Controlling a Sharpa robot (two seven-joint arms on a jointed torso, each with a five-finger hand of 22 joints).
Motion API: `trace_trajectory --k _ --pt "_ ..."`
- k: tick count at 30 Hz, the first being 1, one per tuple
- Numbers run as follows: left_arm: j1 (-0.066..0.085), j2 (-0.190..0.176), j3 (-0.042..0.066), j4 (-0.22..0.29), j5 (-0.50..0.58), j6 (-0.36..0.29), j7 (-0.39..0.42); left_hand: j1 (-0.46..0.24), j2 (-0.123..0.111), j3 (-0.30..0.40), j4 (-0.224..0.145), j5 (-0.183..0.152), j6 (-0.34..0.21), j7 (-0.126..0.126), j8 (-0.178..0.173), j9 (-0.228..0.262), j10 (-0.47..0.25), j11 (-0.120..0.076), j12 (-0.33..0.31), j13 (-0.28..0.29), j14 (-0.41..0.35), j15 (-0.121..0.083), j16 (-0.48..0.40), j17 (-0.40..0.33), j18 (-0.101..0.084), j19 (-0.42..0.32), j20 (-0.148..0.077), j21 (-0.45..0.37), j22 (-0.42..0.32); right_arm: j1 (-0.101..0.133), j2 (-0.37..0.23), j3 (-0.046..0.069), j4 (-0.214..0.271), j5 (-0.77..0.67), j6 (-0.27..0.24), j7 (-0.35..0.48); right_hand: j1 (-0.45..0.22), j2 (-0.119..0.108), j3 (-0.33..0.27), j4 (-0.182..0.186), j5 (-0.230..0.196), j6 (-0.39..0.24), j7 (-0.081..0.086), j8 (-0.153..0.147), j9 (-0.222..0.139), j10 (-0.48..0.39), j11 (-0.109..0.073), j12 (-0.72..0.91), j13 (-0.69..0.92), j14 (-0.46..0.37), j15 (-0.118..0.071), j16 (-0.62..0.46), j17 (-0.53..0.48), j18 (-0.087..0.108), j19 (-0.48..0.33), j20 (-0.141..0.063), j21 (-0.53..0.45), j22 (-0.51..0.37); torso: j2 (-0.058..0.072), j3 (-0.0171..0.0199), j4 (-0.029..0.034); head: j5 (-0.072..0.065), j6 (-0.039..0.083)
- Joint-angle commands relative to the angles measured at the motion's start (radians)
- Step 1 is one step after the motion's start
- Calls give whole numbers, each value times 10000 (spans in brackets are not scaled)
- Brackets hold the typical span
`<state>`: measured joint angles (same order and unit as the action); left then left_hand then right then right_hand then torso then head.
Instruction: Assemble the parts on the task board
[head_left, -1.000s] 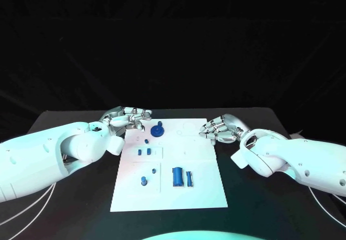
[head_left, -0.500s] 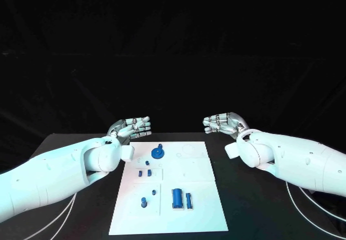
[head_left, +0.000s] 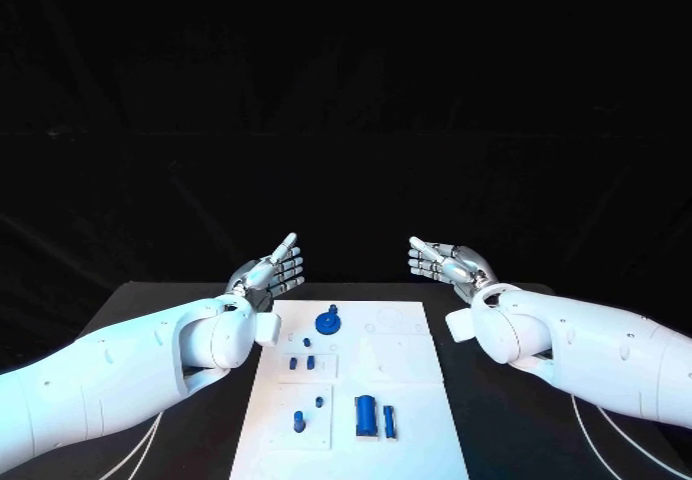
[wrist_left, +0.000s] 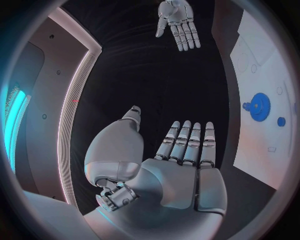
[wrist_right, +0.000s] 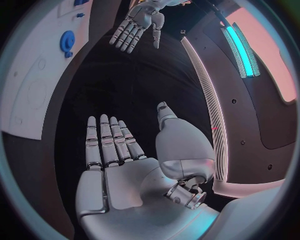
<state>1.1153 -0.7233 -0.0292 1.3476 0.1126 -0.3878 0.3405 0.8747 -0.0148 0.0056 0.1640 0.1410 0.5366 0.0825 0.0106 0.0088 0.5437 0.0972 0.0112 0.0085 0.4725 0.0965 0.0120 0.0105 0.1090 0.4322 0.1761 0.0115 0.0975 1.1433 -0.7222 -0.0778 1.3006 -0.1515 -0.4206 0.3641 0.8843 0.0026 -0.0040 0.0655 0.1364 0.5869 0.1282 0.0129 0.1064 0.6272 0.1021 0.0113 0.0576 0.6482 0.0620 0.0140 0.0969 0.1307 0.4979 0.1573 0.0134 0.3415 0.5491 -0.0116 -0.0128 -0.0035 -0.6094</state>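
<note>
While both hands (head_left: 274, 272) (head_left: 444, 263) hover spread, parts (head_left: 374, 415) dot the task board (head_left: 404, 360).

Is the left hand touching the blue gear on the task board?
Apart. The head view shows the left hand open and raised beyond the task board, clear of the blue gear.

I can read no text, label, brand, number or sign anywhere: nothing legible on the task board (head_left: 411, 400), on its blue parts, or on my arms and hands.
</note>
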Motion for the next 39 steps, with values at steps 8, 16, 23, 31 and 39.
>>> trace_trajectory --k 8,16,23,31,39 --pt "-535 -461 238 1826 -972 -3263 1553 -4356 148 -56 -821 -702 -2675 -825 -106 -88 -2708 -972 -112 -85 -2353 -965 -120 -105 -1090 -2152 -879 -115 -975 -790 -490 653 2289 1334 -3072 1386 -4407 -26 40 -655 -1364 -2926 -1282 -129 -1064 -3124 -1021 -113 -576 -3234 -620 -140 -969 -1307 -2480 -784 -134 -1703 -49 116 128 35 94" --pt "-653 -567 292 2224 -1126 -3822 1795 -5530 148 -56 -1640 -1410 -3393 -825 -106 -88 -3437 -972 -112 -85 -2987 -965 -120 -105 -1090 -2733 -1761 -115 -975 -933 -578 778 2694 1515 -3494 1559 -5592 -26 40 -655 -1364 -3711 -1282 -129 -1064 -3968 -1021 -113 -576 -4101 -620 -140 -969 -1307 -3125 -1573 -134 -2162 -49 116 128 35 94" --pt "-653 -567 292 2224 -1126 -3822 1795 -6352 148 -56 -1640 -1410 -3898 -825 -106 -88 -3947 -972 -112 -85 -3430 -965 -120 -105 -1090 -3139 -1761 -115 -975 -933 -578 778 2694 1515 -3494 1559 -6424 -26 40 -655 -1364 -4264 -1282 -129 -1064 -4560 -1021 -113 -576 -4713 -620 -140 -969 -1307 -3604 -1573 -134 -2483 -49 116 128 35 94" --pt "-653 -567 292 2224 -1126 -3822 1795 -7032 148 -56 -1640 -1410 -4319 -825 -106 -88 -4377 -972 -112 -85 -3791 -965 -120 -105 -1090 -3452 -1761 -115 -975 -933 -578 778 2694 1515 -3494 1559 -7116 -26 40 -655 -1364 -4728 -1282 -129 -1064 -5052 -1021 -113 -576 -5224 -620 -140 -969 -1307 -3982 -1573 -134 -3415 -49 116 128 35 94" --pt "-653 -567 292 2224 -1126 -3822 1795 -7521 148 -56 -1640 -1410 -4582 -825 -106 -88 -4656 -972 -112 -85 -4725 -965 -120 -105 -1090 -4322 -1761 -115 -975 -933 -578 778 2694 1515 -3494 1559 -7612 -26 40 -655 -1364 -5042 -1282 -129 -1064 -5390 -1021 -113 -576 -5573 -620 -140 -969 -1307 -4256 -1573 -134 -3415 -49 116 128 35 94"
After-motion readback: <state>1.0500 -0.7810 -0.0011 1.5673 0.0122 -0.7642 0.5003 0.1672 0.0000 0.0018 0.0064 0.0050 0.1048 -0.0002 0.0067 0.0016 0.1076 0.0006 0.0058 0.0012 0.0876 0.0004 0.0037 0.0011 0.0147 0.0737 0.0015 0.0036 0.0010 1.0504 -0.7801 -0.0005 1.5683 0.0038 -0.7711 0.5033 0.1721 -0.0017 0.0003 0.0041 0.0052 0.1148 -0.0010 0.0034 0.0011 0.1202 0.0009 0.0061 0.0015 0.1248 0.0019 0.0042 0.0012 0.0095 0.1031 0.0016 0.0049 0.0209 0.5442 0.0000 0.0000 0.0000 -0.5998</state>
